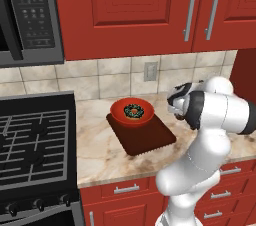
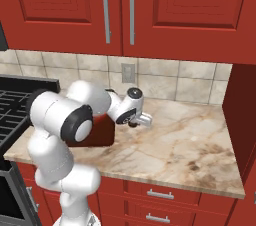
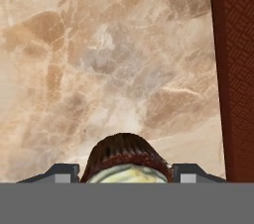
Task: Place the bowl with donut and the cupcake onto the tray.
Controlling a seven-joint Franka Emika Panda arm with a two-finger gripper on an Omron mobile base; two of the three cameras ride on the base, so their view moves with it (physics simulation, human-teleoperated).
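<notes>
The red-orange bowl (image 1: pixel 132 114) sits on the far end of the dark brown tray (image 1: pixel 145 137), with the dark ring donut (image 1: pixel 133 110) inside it. My gripper (image 2: pixel 134 124) hangs low over the marble counter, just right of the tray. In the hand view the gripper (image 3: pixel 126 171) is shut on the cupcake (image 3: pixel 126 156). Its pale top and dark brown wrapper fill the gap between the two fingertips (image 3: pixel 64 172). The tray's edge (image 3: pixel 238 69) runs down the right side of that view. I cannot tell whether the cupcake still touches the counter.
A black stove (image 1: pixel 32 140) stands left of the counter, with a microwave (image 1: pixel 27 15) above it. Red cabinets (image 2: pixel 125 10) hang overhead and a red side wall (image 2: pixel 242 115) closes the right end. Bare marble counter (image 2: pixel 185 140) stretches right of the gripper.
</notes>
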